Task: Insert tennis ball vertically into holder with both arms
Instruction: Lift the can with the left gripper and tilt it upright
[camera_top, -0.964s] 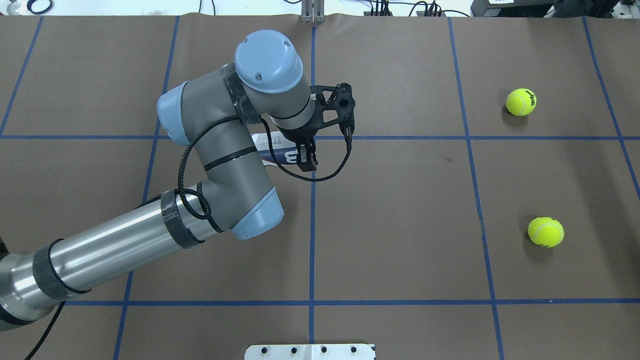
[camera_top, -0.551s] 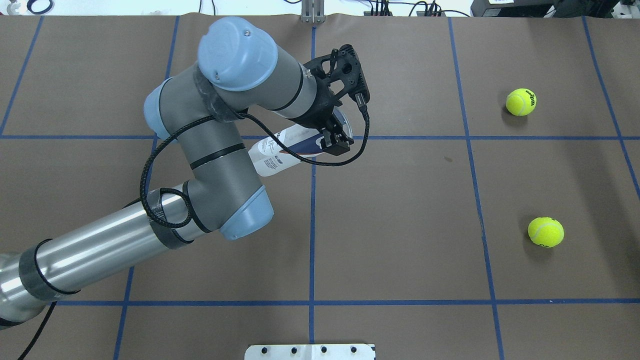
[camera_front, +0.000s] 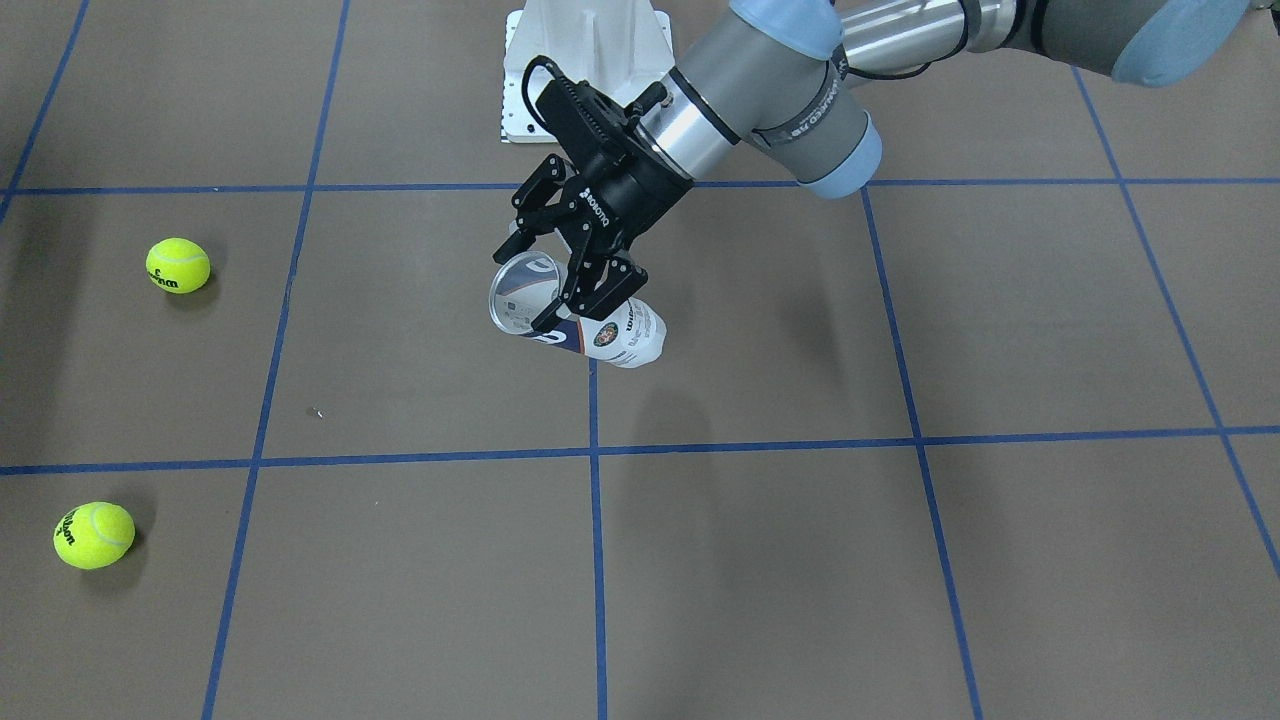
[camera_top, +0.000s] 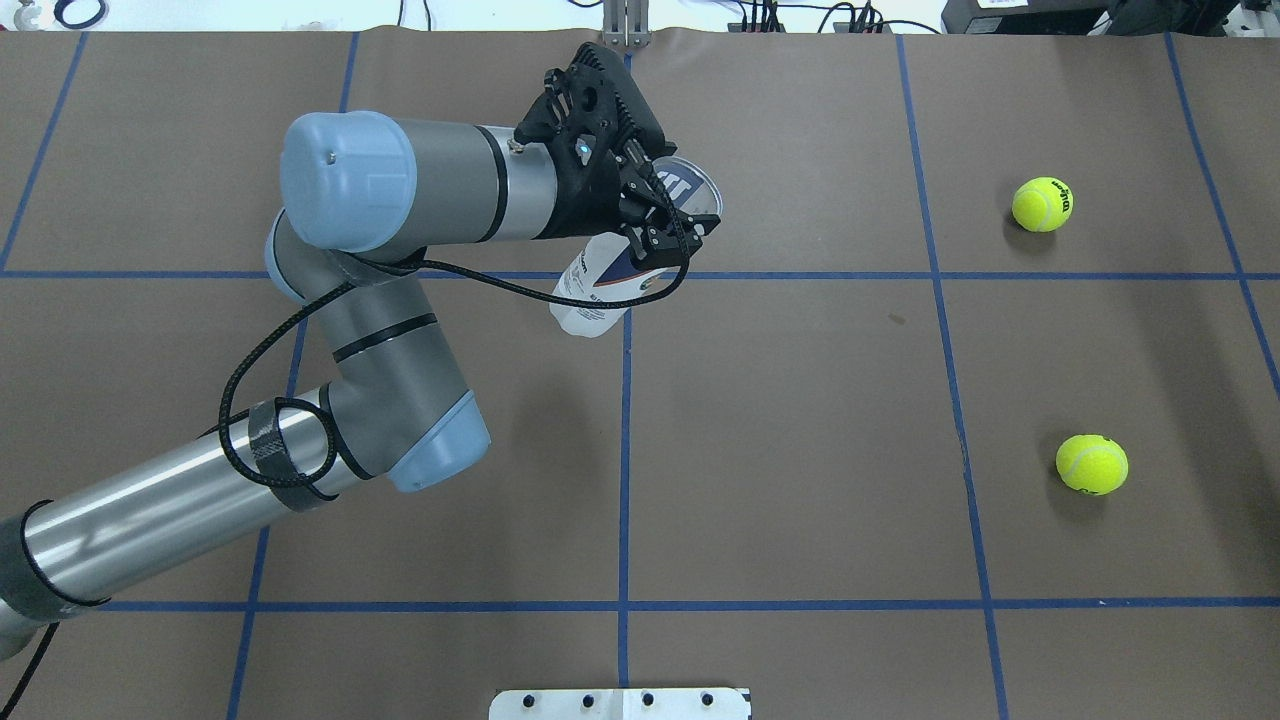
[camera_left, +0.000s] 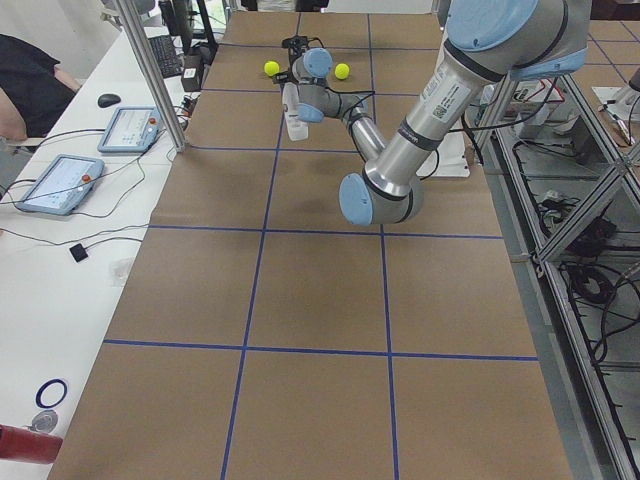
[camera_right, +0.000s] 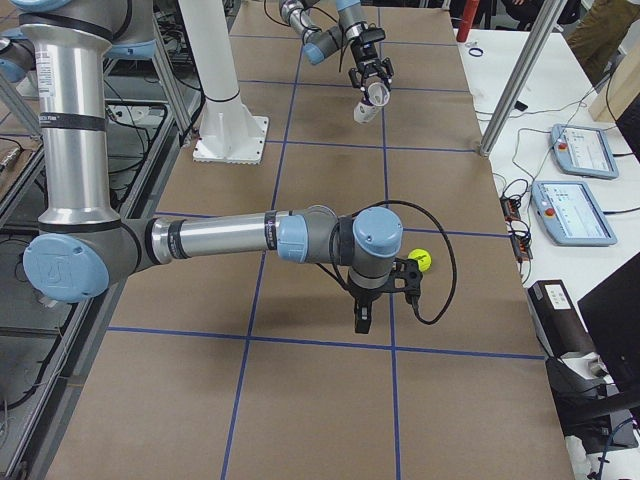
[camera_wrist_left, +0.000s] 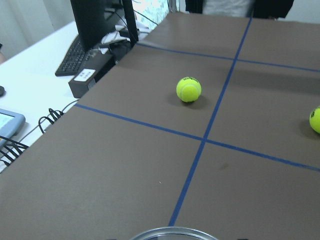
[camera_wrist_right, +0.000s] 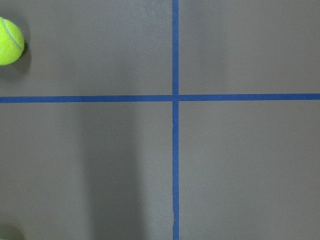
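My left gripper (camera_top: 668, 232) is shut on the holder (camera_top: 598, 290), a clear can with a navy-and-white label, near its open end. The holder (camera_front: 622, 335) hangs tilted above the table's middle, its open mouth facing up and outward; its rim (camera_wrist_left: 172, 232) shows at the bottom of the left wrist view. Two tennis balls (camera_top: 1042, 204) (camera_top: 1091, 463) lie on the table's right side. The right gripper (camera_right: 362, 324) shows only in the exterior right view, pointing down beside one ball (camera_right: 418, 261); it is open.
A white pedestal base (camera_front: 585, 60) stands at the robot's side of the table. Blue tape lines (camera_top: 624, 450) divide the brown mat. A keyboard and monitor (camera_wrist_left: 95, 40) sit past the table's far edge, and tablets (camera_left: 60, 183) lie on a side desk.
The left arm has lifted the holder off the table and turned its wrist. The can's open end has swung up and away from the robot, and the can now hangs steeper.
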